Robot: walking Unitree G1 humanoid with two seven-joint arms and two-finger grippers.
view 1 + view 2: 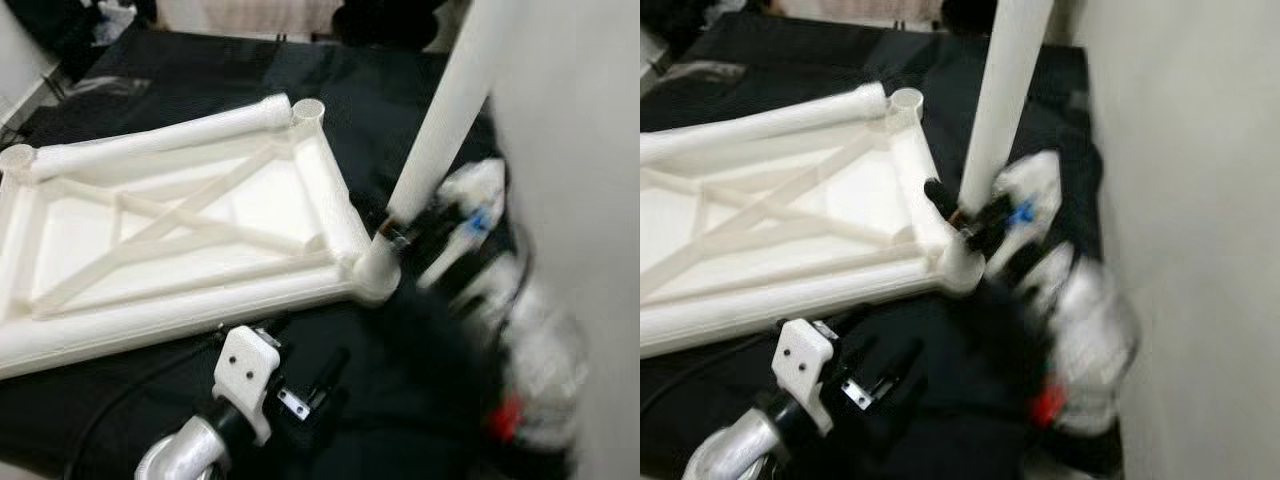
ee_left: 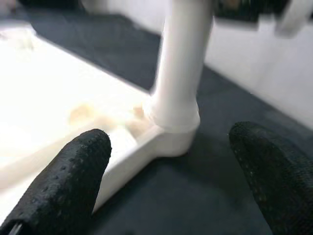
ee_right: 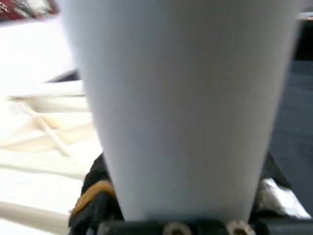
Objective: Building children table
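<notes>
White tabletop frame (image 1: 180, 235): underside up on black surface (image 1: 400, 90) | white leg (image 1: 445, 115): upright in near-right corner socket (image 1: 375, 275) | right gripper (image 1: 975, 225): jaws clamped on leg just above socket | left gripper (image 2: 171, 181): jaws apart, near that socket, holding nothing

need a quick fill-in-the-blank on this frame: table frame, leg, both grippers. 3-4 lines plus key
1. The white table frame lies upside down on a ____ cloth.
2. The right gripper is shut on the white ____, near its lower end.
3. That part stands in the frame's ____ socket nearest the robot's right side.
4. The left gripper hovers near that socket with its fingers ____.

Missing words: black; leg; corner; open
</notes>
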